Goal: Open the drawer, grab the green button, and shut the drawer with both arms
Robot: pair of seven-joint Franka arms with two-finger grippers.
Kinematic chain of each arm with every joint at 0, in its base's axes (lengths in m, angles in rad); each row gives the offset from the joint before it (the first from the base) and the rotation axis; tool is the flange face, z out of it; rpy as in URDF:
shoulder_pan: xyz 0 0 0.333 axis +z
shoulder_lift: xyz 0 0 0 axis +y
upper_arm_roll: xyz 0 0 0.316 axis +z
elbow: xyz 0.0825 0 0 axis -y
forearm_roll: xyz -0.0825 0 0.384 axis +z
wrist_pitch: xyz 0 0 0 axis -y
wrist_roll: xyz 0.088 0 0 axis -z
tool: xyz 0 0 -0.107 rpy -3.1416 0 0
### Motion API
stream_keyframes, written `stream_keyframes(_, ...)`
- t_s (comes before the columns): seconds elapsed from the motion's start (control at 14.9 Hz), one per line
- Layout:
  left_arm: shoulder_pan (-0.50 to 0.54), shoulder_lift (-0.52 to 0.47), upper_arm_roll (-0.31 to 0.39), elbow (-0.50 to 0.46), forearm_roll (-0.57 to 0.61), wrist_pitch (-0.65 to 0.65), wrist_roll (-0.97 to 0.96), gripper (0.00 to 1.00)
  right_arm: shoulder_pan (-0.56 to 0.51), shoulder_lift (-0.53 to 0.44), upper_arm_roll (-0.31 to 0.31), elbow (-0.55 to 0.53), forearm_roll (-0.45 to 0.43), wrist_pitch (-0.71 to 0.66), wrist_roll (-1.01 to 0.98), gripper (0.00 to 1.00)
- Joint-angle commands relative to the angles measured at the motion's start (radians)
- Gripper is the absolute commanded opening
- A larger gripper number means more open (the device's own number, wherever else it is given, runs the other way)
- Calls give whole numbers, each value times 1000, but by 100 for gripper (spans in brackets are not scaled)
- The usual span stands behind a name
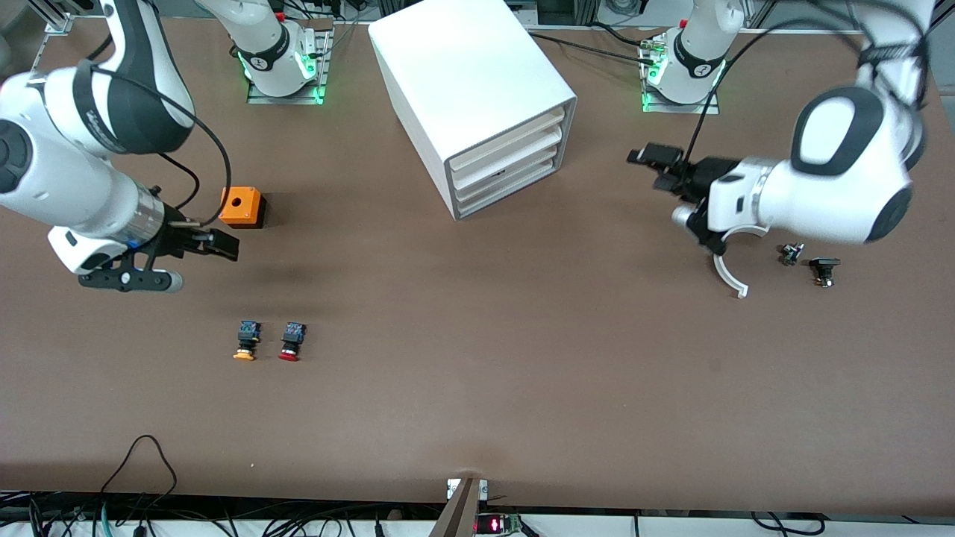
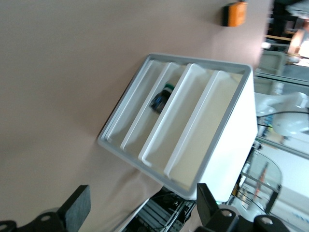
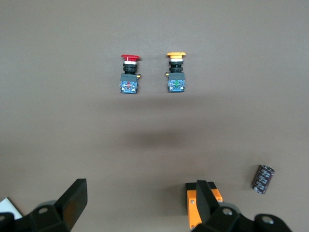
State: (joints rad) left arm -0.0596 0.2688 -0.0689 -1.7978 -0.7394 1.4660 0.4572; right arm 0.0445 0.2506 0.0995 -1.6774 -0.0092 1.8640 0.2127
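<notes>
Drawer [image 1: 509,188]: lowest of three shallow white trays in the white cabinet [image 1: 470,97], upper centre of the front view; the cabinet face is open, with the trays visible inside.

Button [image 2: 162,97]: green cap, dark body, visible only in the left wrist view, lying inside the cabinet in one of its tray compartments near the middle of that frame; which tray holds it cannot be told.

Left end effector [image 1: 666,168]: at the right of the front view, in the air over bare table [image 1: 477,403] beside the cabinet, toward the left arm's end. Fingers [image 2: 77,210] spread wide, nothing between them.

Right end effector [image 1: 216,245]: at the left of the front view, over the table just beside the orange box [image 1: 242,206]. Fingers [image 3: 72,200] spread wide, holding nothing.

Orange-capped button [image 1: 246,341] and red-capped button [image 1: 292,341]: side by side on the table, lower left of centre in the front view, apart from each other and nearer the front camera than the orange box.

Dark cylinder [image 3: 264,179]: lower right of the right wrist view, lying on the table near the orange box.

Two small dark parts [image 1: 809,262]: on the table at the right of the front view, below the left arm.
</notes>
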Motion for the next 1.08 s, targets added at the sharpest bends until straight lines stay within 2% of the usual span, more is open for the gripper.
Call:
stream_keyframes(0.0,-3,65,-2,-78,-130,91,199,96,9,41,2,24,17,30,69,100)
stream_keyframes(0.13,-3,81,-14,-150,-222,160,297,96,17,67,2,24,17,40,155,100)
stream_keyframes(0.54,-2,116,-101,-314,-354,382,498,96,46,157,2,73,17,41,229,100)
stream_keyframes(0.81,-2,188,-129,-379,-484,389,682,96,58,211,2,125,17,40,247,100)
stream_keyframes(1.01,-3,205,-149,-423,-549,390,750,89,80,228,2,133,15,40,266,100)
